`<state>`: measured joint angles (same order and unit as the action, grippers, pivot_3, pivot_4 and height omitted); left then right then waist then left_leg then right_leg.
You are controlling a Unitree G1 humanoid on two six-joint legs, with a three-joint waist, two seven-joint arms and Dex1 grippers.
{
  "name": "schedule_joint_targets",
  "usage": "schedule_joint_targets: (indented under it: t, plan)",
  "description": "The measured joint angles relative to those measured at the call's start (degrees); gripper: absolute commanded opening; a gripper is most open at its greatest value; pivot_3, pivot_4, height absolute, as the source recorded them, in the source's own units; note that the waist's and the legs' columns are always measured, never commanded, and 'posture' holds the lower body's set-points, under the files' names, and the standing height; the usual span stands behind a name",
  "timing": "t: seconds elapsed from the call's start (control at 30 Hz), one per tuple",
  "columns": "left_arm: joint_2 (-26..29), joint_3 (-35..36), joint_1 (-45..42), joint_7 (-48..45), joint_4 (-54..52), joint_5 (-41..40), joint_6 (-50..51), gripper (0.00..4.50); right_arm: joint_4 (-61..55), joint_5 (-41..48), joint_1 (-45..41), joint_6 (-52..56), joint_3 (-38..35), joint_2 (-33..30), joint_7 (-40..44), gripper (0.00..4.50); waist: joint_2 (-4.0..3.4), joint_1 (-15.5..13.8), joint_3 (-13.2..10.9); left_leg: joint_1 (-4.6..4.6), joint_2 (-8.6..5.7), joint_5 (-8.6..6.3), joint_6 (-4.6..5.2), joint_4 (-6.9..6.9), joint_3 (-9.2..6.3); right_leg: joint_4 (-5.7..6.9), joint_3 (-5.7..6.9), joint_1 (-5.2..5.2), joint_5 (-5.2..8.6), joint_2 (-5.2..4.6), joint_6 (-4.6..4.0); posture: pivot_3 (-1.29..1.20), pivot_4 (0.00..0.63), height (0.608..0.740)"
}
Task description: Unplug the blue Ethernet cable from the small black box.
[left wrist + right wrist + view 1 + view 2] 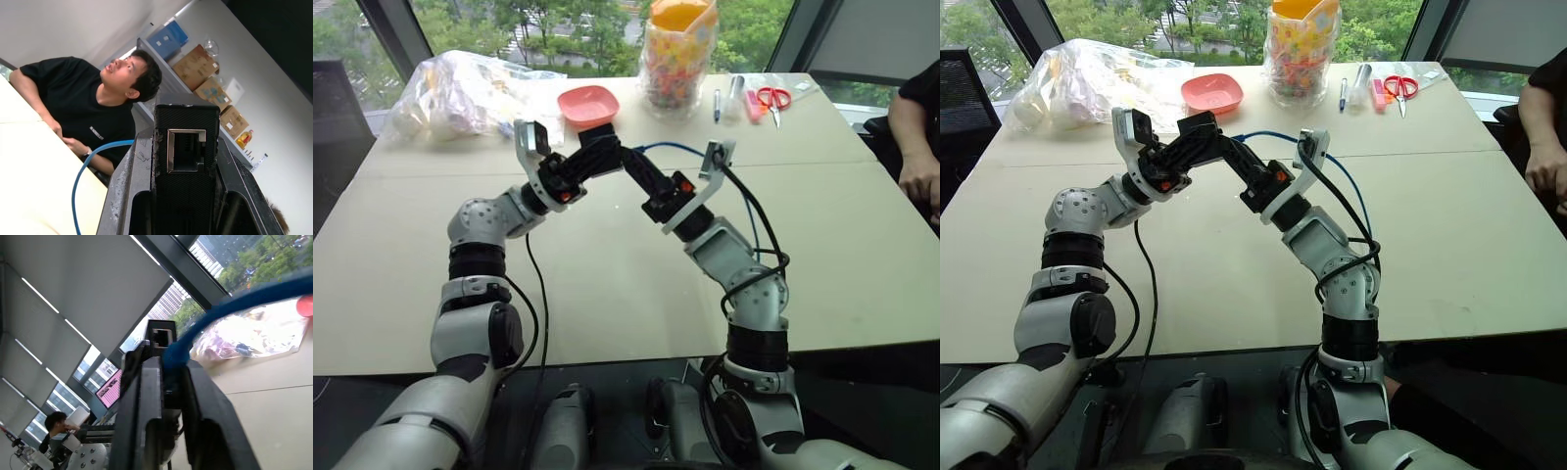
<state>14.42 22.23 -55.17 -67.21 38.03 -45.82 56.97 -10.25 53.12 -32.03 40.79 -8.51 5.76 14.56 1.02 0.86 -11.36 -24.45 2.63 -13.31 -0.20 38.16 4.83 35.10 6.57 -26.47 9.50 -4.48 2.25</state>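
My 2 arms meet above the middle of the table (607,284). My left gripper (188,161) is clamped on the box (186,147), held in the air between its 2 fingers, with 1 port facing out and nothing in that port. My right gripper (168,382) is closed on the cable (234,303) near its end, right beside the box. From there the cable arcs up and over toward my right arm. A person (88,107) sits at the table's right side.
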Motion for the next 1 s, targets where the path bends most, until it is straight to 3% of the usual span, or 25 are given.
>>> schedule_joint_targets:
  t: [0.37,0.53,0.67,0.77,0.93,1.0]
  plan:
    - [0.83,-0.06,0.09,1.61,0.58,0.04,-1.14,0.56,2.39,1.50,-0.79,-0.19,-0.98,-0.34,-1.62,0.01,0.00,0.01,0.00,-0.01,0.00,0.00,0.00,0.00,0.00,-0.02,0.01,0.00,0.00,-0.01,0.00,0.00,0.150,0.740]
    - [7.59,2.84,0.12,2.10,1.71,0.00,-3.34,0.56,6.49,2.28,-1.85,-2.11,-9.28,-7.69,-3.54,0.01,-0.01,-0.09,-0.01,-0.03,-0.01,-0.01,-0.01,-0.04,0.00,-0.06,0.03,-0.01,0.01,-0.02,0.00,0.00,0.150,0.740]
    - [8.11,3.12,0.14,2.60,1.90,0.74,-6.38,0.56,11.28,2.29,-4.13,-2.34,-12.23,-12.23,-3.34,0.01,-0.03,-0.15,-0.02,-0.04,-0.02,-0.01,0.00,-0.06,0.02,-0.09,0.03,-0.01,0.01,-0.04,0.00,0.00,0.150,0.740]
    - [4.10,-2.92,0.60,6.27,0.08,8.00,-16.56,0.56,21.26,-3.37,-10.25,-3.25,-10.92,-17.95,-3.25,0.01,-0.03,-0.38,-0.02,-0.01,-0.13,-0.01,0.00,-0.04,0.03,-0.10,0.03,0.06,0.11,-0.15,-0.17,0.00,0.150,0.740]
    - [-2.44,-10.08,1.07,14.14,2.44,18.93,-35.42,0.56,47.47,-18.31,-19.02,-10.06,-5.77,-24.58,-1.57,0.01,-0.02,-0.01,-0.02,-0.05,-0.27,-0.07,0.12,-0.11,0.20,-0.13,-0.07,-0.04,0.01,-0.11,0.03,0.00,0.150,0.740]
    - [-3.66,-11.15,1.06,16.15,4.94,21.88,-41.92,0.56,57.07,-22.78,-21.30,-13.80,-4.60,-25.77,0.16,0.85,-0.02,0.24,-0.02,-0.05,-0.26,-0.10,0.18,-0.20,0.34,-0.10,-0.13,-0.14,0.00,-0.02,0.01,0.00,0.150,0.740]
